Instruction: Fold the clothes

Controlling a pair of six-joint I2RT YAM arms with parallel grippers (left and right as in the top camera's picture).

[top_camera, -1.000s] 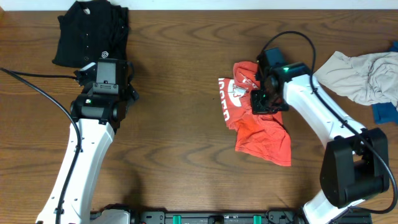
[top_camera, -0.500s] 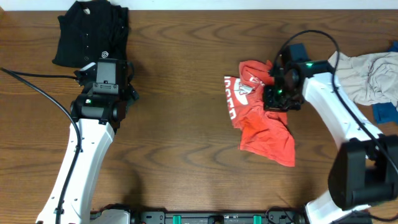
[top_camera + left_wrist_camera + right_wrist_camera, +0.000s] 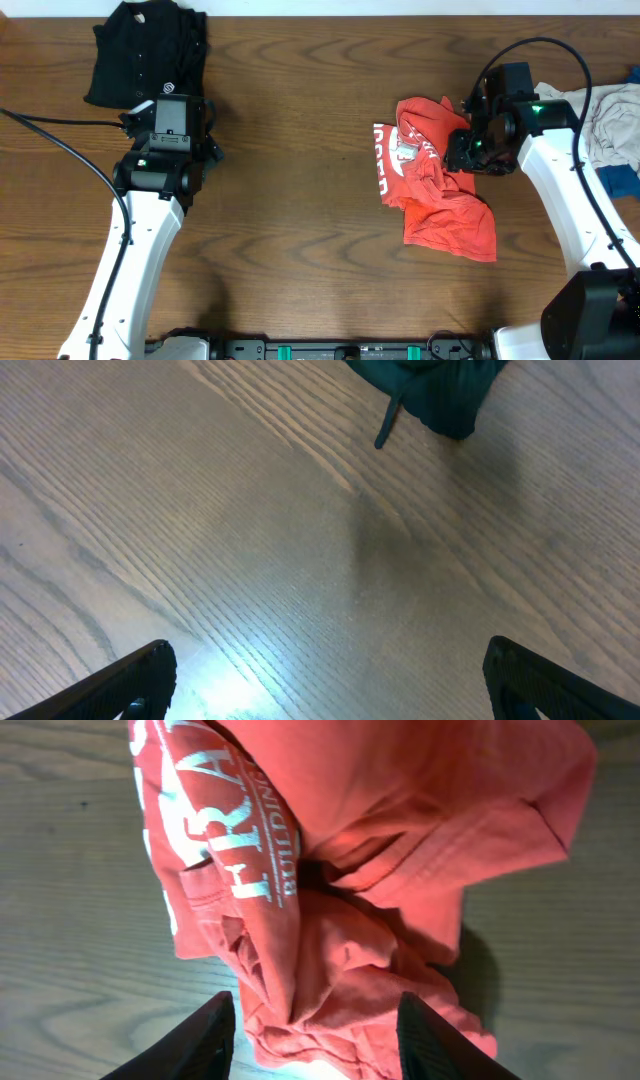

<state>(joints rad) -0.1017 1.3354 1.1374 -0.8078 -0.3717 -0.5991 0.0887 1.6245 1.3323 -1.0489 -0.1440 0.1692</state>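
The orange-red T-shirt [image 3: 440, 190] with white lettering lies crumpled on the wooden table, right of centre. My right gripper [image 3: 470, 150] is at its upper right edge. In the right wrist view the right gripper [image 3: 315, 1040] is partly open over a bunched fold of the T-shirt [image 3: 340, 870]. My left gripper [image 3: 170, 105] hovers open and empty just below the black logo shirt [image 3: 145, 50]. In the left wrist view the left gripper [image 3: 330, 680] has only bare wood between its fingers, and the black shirt's hem [image 3: 430, 390] shows at the top.
A pale grey garment [image 3: 605, 110] is heaped at the right edge, with a blue piece [image 3: 620, 180] below it. The black shirt lies folded at the far left corner. A black cable [image 3: 60, 150] runs across the left side.
My right gripper has moved right and slightly away from me, dragging the orange-red T-shirt with it towards the grey garment. The left arm has not moved.
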